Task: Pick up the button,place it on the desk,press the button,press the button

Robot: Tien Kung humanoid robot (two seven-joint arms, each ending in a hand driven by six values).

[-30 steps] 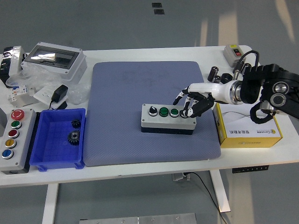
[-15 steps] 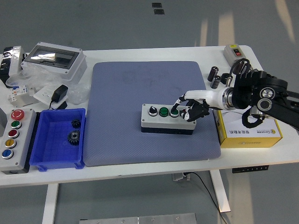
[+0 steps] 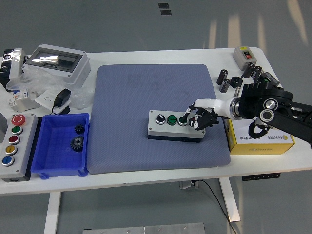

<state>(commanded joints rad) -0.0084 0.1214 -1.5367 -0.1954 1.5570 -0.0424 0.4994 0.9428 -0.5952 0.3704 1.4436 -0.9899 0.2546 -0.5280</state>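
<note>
Bright, even, sharp; soft shadows.

My right hand (image 3: 201,117) covers the 3 o'clock end of the button box (image 3: 175,125), so whatever control sits there is hidden, and I cannot tell whether a fingertip touches the green button (image 3: 183,120). My forearm runs off the 3 o'clock edge. At 9 o'clock, the five-button control station (image 3: 12,146) and the clutter above it are cut by the frame.
</note>
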